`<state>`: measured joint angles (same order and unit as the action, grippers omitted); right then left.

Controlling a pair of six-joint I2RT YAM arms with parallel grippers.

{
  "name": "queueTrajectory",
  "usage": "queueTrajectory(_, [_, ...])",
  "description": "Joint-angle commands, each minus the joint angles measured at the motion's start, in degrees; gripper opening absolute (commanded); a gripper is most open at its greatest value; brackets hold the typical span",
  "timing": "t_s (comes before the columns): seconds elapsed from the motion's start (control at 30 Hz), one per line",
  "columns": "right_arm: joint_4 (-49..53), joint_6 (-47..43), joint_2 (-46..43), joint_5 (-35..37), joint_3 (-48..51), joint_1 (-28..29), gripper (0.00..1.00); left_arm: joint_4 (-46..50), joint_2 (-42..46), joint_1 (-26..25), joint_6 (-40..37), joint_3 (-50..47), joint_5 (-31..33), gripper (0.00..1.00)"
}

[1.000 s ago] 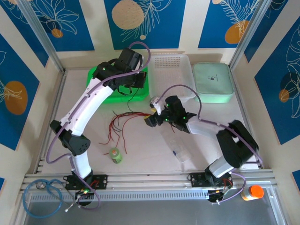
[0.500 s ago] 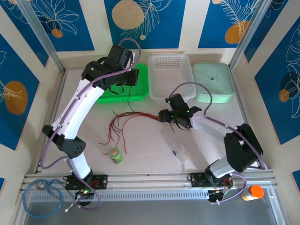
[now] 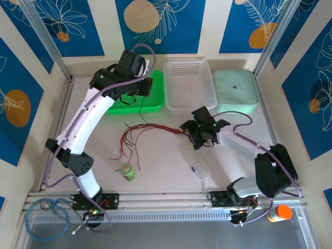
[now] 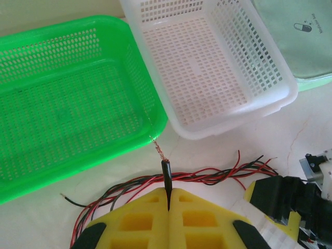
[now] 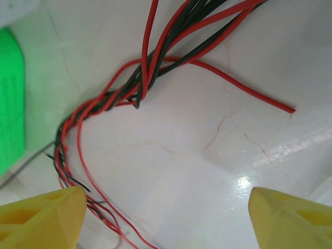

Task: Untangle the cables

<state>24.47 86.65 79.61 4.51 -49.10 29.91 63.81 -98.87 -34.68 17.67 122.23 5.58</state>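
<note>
Cables (image 5: 139, 89) in one bundle; two baskets (image 3: 189, 85)

Free counter (image 3: 161, 176): lower-centre patch between green bottle (image 3: 127, 171) and clear plastic box (image 3: 196, 162), plus a strip at far left, outside the left arm (image 3: 91, 122). Mid-frame blocked: cables (image 5: 148, 72) fan out left of centre, bundle runs right to the right claw (image 5: 166, 212). Its jaws stand wide apart over bare counter, twisted bundle just above them in the wrist view. Right arm (image 3: 238, 145) cuts across the lower right. Upper row packed: green basket (image 4: 67, 98) touching white basket (image 3: 189, 83), mint case (image 3: 236, 91) just beside. Left claw (image 4: 168, 199), clamped on a black cable (image 4: 166, 176), hangs by the green basket's near rim. White basket interior unobstructed.
</note>
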Motion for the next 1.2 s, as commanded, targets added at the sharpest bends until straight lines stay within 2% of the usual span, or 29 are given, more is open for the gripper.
queueTrajectory(0.0, [0.2,10.4,1.4,2.5,-0.6,-0.9,0.83,-2.1,2.7,1.1,-1.6,-0.8,-2.0,0.00])
queueTrajectory(0.37, [-0.6,12.4,16.3,2.1,-10.3,-1.6,0.78,-3.4,4.1,2.3,-2.8,-1.5,-5.1,0.00])
queueTrajectory(0.53, [2.6,12.9,19.9,4.5,-14.0,-1.2,0.77,-4.5,5.3,2.6,-2.8,-3.2,-6.4,0.00])
queueTrajectory(0.87, [5.7,17.2,24.8,5.2,-15.5,0.6,0.68,-5.4,6.7,4.9,-3.0,-4.1,-7.6,0.00])
queueTrajectory(1.07, [7.1,17.4,26.0,8.1,-16.6,0.0,0.28,-6.7,8.0,6.4,-3.0,-5.1,-8.8,0.00])
queueTrajectory(1.17, [7.7,17.1,26.4,9.4,-16.8,-1.1,0.14,-7.1,8.7,7.4,-2.9,-5.0,-9.2,0.00])
